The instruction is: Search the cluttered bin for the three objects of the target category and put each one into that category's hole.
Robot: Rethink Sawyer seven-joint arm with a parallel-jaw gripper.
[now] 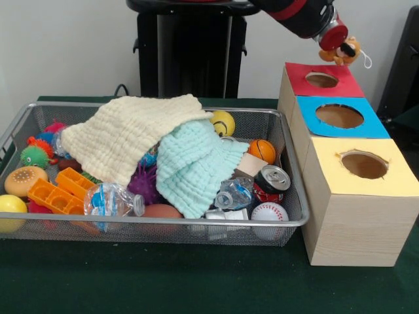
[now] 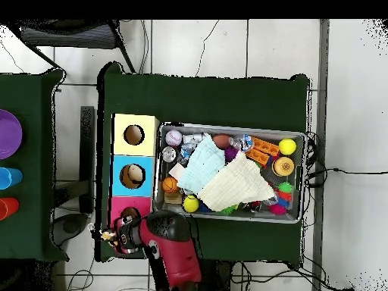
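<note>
Only overhead shows the purple plate [image 2: 9,133] (front view crops it).

Red and black arm [image 1: 308,16], black pedestal [image 1: 186,49]

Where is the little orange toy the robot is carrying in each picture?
Front view: the orange toy hangs at the gripper, top right, just above the far edge of the red box.
Overhead view: the toy is at the lower left, at the arm's tip, beside the red box.
Shared landmark: the red box, the end one of the three boxes, nearest the robot.
</note>
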